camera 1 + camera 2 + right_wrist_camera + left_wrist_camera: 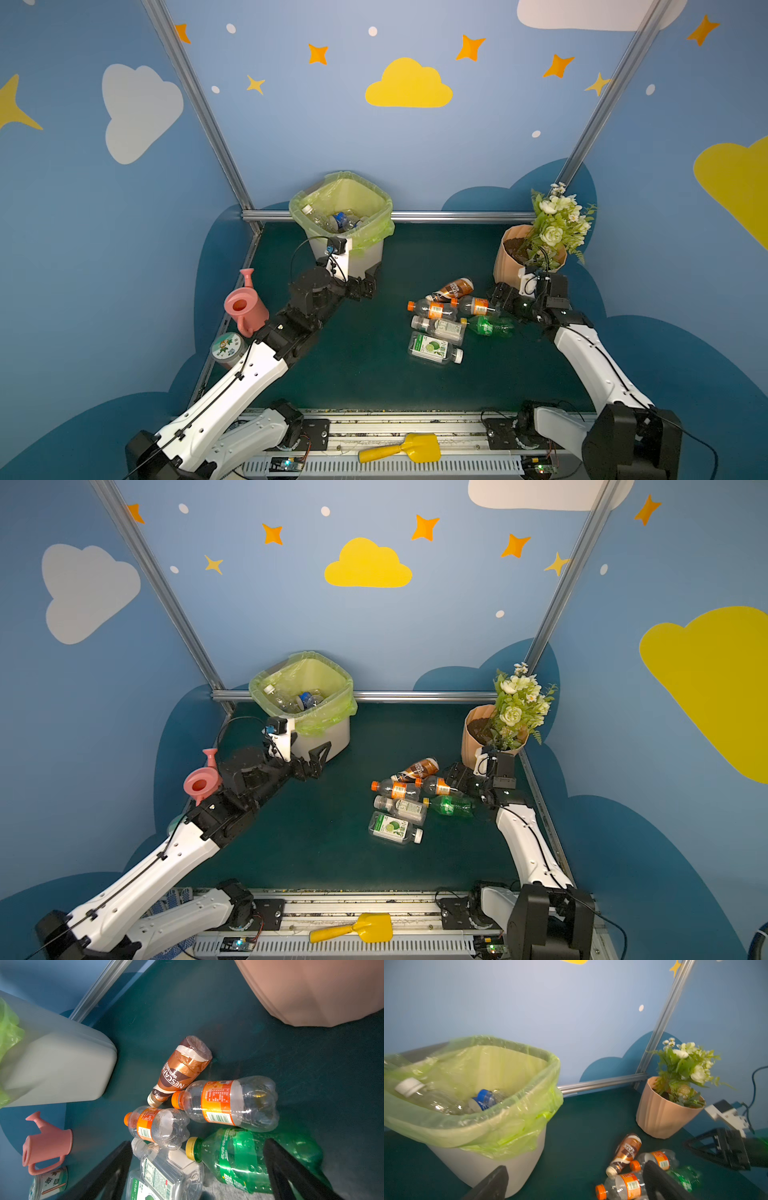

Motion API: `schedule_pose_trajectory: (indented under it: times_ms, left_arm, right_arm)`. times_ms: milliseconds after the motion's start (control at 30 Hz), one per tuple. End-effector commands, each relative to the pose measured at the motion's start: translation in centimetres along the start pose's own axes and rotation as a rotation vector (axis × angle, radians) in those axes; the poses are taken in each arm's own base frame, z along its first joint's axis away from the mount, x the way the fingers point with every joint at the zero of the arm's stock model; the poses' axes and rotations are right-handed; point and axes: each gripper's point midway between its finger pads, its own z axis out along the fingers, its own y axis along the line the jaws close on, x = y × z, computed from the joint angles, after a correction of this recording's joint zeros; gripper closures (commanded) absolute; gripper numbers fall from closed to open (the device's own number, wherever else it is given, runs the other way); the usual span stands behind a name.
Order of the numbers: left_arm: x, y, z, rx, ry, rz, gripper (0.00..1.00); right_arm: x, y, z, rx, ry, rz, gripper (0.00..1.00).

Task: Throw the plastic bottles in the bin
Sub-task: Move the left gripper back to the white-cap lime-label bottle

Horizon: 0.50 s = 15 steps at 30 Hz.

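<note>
Centring matters: my right claw (197, 1142), spread wide and empty above the green bottle (239, 1157) lying near the flowerpot (311, 991), should straddle its labelled middle, clear of the orange-capped bottle (228, 1103) beside it, before closing and carrying to the bin (62, 1068), well apart from that pot.

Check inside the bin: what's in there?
Inside the bin: clear bottles, including a white-capped bottle and a blue-capped bottle. The bag and the top bottles hide anything lower.
</note>
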Motion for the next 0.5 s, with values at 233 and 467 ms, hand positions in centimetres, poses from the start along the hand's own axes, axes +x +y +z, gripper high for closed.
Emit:
schedule_pose_trajectory:
  times_ms: [233, 467]
  left_arm:
    - [12.1, -10.6, 1.0, 0.354, 0.342, 0.379, 0.00]
    - [19.0, -16.1, 0.9, 0.577, 0.553, 0.536, 0.00]
  right_arm:
    - [-1.4, -0.1, -0.7, 0.049, -0.044, 0.012, 0.04]
    - [-1.4, -0.3, -0.9, 0.059, -0.047, 0.013, 0.03]
